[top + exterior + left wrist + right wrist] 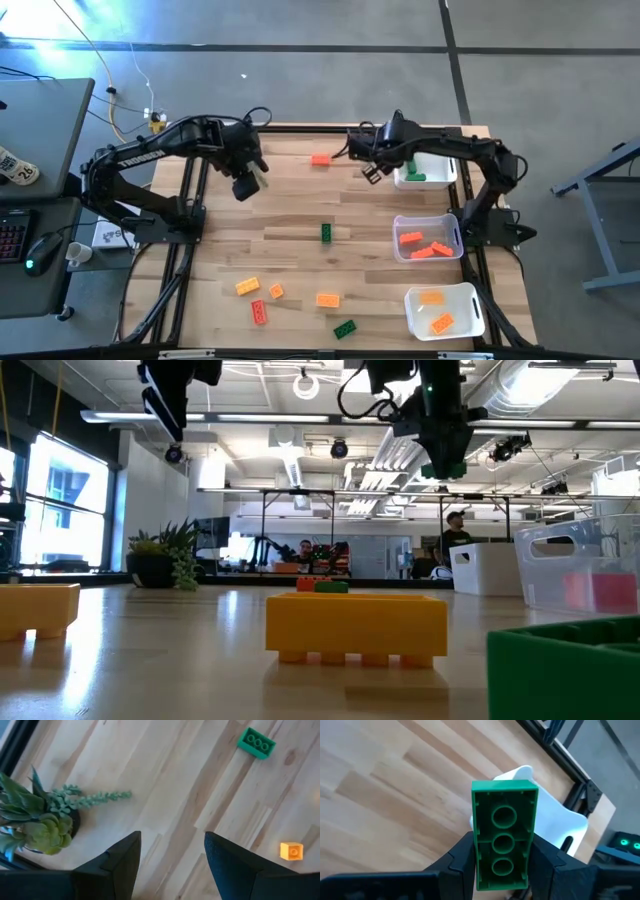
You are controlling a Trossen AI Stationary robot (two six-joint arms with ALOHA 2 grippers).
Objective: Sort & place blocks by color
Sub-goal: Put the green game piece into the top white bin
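Note:
My right gripper [502, 870] is shut on a green block [504, 827] and hangs high over the table's far right part [372, 170], next to the far white bin [428, 170]. The low view shows the same block [447, 466] well above the table. A green block [414, 176] lies inside that bin. My left gripper [172, 855] is open and empty, raised over the far left part [246, 182]. Loose blocks lie flat on the table: a red-orange one [320, 159], a green one [326, 232], and several near the front [327, 299]. My right gripper pinches the green block by its two long sides [481, 865], toward one end, one finger on each side. The fingers point down from above. The block is lifted clear of the table, and its hollow underside faces the wrist camera.
A clear bin [400, 222] holds red-orange blocks and the near white bin [412, 298] holds yellow-orange ones, both along the right edge. A small potted plant [37, 820] stands at the table's left edge. Bare wood lies in the middle. People sit in the room beyond [455, 540].

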